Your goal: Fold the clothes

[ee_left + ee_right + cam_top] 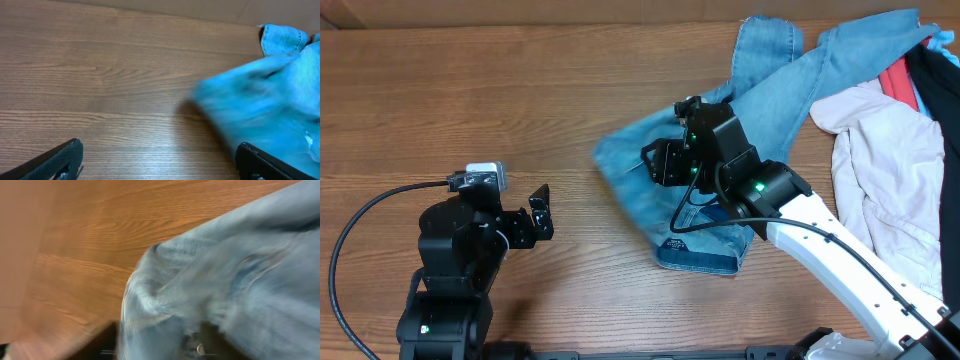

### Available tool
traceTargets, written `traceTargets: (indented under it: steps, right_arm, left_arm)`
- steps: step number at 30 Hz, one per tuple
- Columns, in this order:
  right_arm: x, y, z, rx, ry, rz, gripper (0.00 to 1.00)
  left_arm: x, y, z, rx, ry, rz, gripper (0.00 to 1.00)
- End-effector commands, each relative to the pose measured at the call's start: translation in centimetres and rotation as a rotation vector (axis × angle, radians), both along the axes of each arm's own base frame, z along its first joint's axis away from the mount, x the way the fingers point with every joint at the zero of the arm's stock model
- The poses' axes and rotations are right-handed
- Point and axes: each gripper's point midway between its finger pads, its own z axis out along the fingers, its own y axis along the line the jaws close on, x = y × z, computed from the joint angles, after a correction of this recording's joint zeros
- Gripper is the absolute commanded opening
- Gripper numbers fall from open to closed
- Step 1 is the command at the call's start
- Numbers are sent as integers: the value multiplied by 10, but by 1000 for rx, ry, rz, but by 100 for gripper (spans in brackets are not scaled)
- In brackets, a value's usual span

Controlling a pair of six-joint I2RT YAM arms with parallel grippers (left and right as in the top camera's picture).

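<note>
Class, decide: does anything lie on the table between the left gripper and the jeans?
Nothing visible does. Only bare wooden table separates the open left gripper from the nearest edge of the jeans; the beige garment lies beyond the jeans.

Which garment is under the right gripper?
The light blue jeans, mid-table under the right gripper; the beige garment, red garment and black garment sit at the right edge.

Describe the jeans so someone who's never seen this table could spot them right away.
On the wooden table, look right of centre, under the right gripper. The jeans are the bunched light blue denim there, legs trailing toward the far right. Unlike the off-white garment and red garment heaped at the far right, they are faded blue.
</note>
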Motion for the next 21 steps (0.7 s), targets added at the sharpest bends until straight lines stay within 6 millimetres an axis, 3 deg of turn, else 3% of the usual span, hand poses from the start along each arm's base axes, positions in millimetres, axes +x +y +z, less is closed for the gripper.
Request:
traceTargets:
  steps: [1, 5, 8, 11, 15, 21]
  right_arm:
    - [17, -26, 32, -39, -124, -59, 76]
    - [22, -72, 67, -58, -200, -153, 79]
    - [17, -110, 79, -74, -201, -240, 80]
    - [8, -146, 72, -128, -153, -303, 80]
    - [-2, -194, 49, -226, -43, -434, 84]
    - [-8, -227, 38, -283, 15, -526, 88]
  left_arm:
    - [4, -3, 9, -13, -16, -9, 100]
    - [9, -11, -1, -35, 25, -45, 99]
    - [12, -21, -14, -68, 82, -92, 97]
    - [13, -34, -34, -132, 177, -137, 94]
    - [8, -50, -72, -225, 372, -169, 87]
    - [-13, -81, -135, -211, 672, -253, 70]
